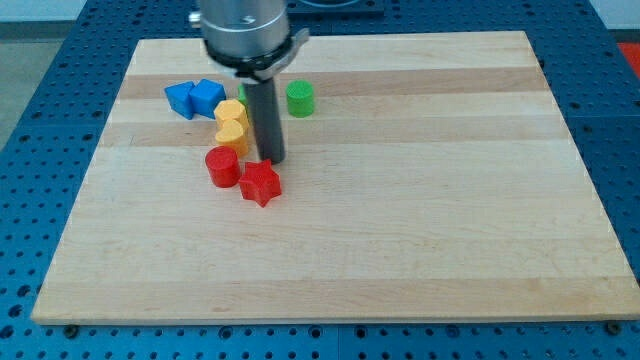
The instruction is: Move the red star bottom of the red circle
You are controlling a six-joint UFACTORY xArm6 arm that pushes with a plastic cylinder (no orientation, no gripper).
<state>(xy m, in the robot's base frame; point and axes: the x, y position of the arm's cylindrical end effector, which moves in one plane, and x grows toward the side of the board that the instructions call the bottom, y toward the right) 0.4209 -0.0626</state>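
Wooden board [400, 250], red star [260, 183] beside red circle [222, 166]

Pale wooden worktop [420, 230] under my tip [271, 160], red star [260, 183] just below my tip, red circle [222, 167] beside it, two yellow blocks [231, 125] above, two blue blocks [195, 98] top left, green cylinder [300, 99].
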